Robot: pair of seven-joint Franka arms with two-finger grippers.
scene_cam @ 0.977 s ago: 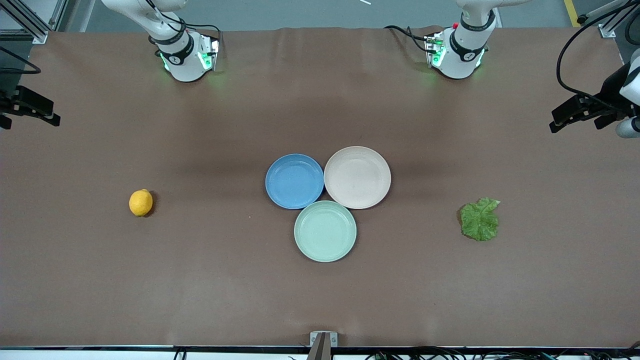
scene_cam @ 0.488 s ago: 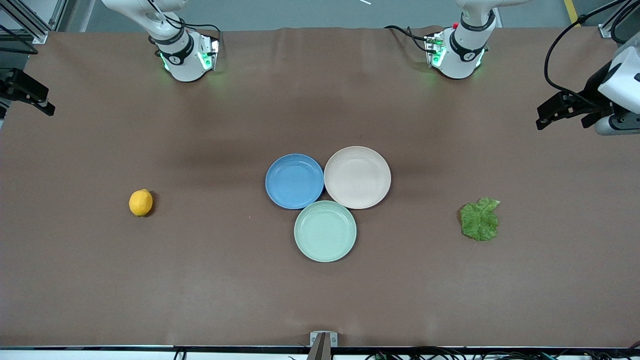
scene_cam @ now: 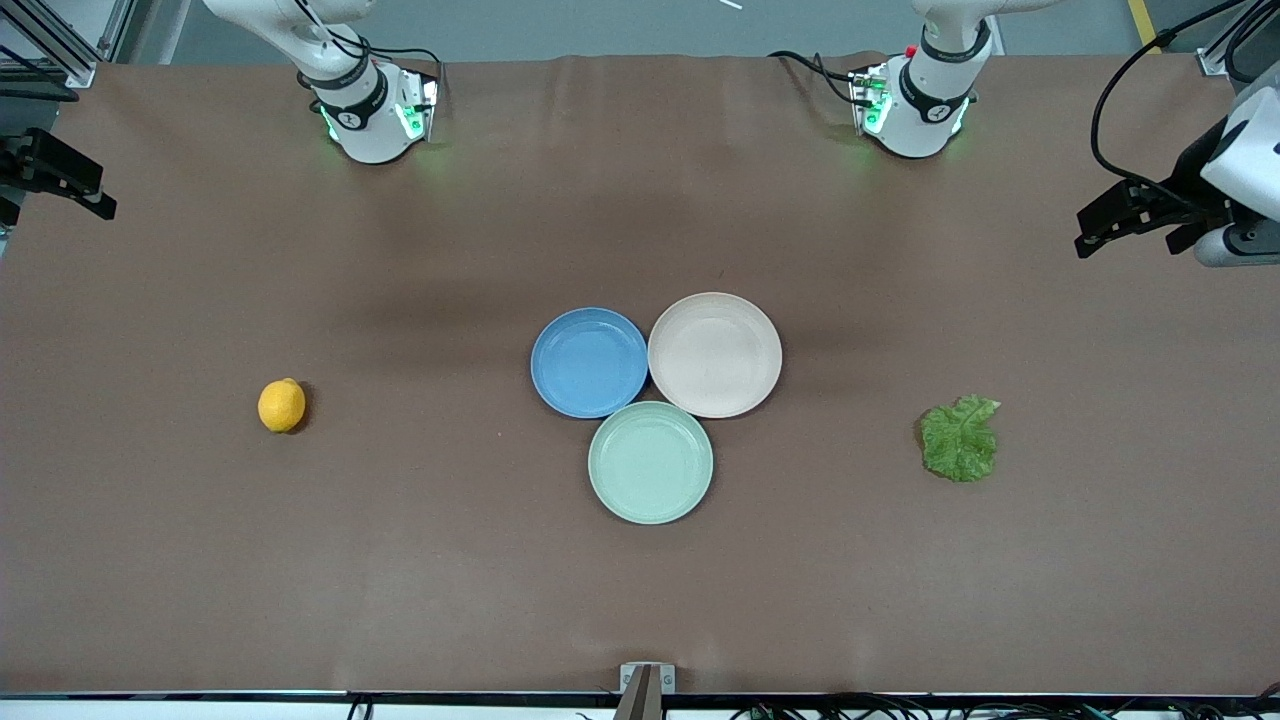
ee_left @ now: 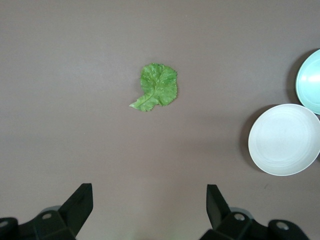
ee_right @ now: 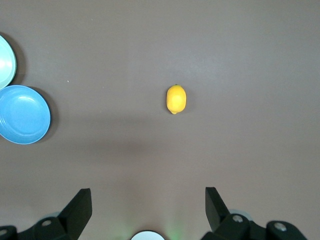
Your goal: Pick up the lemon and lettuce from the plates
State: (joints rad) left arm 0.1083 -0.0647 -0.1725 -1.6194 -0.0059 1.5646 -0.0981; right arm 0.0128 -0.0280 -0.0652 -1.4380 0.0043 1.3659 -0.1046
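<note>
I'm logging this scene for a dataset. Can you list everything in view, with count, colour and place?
lemon: one, yellow-orange, on the bare table toward the right arm's end, not on any plate.
lettuce: one leaf, bright green, flat on the table toward the left arm's end, not on any plate.
blue plate: one, empty, mid-table, beside the beige-pink plate.
beige-pink plate: one, empty, mid-table.
mint-green plate: one, empty, nearer the front camera than the other two plates.
table: one, brown cover.
left gripper: black, open, high over the table's left-arm end.
right gripper: black, open, high over the table's right-arm end.
</note>
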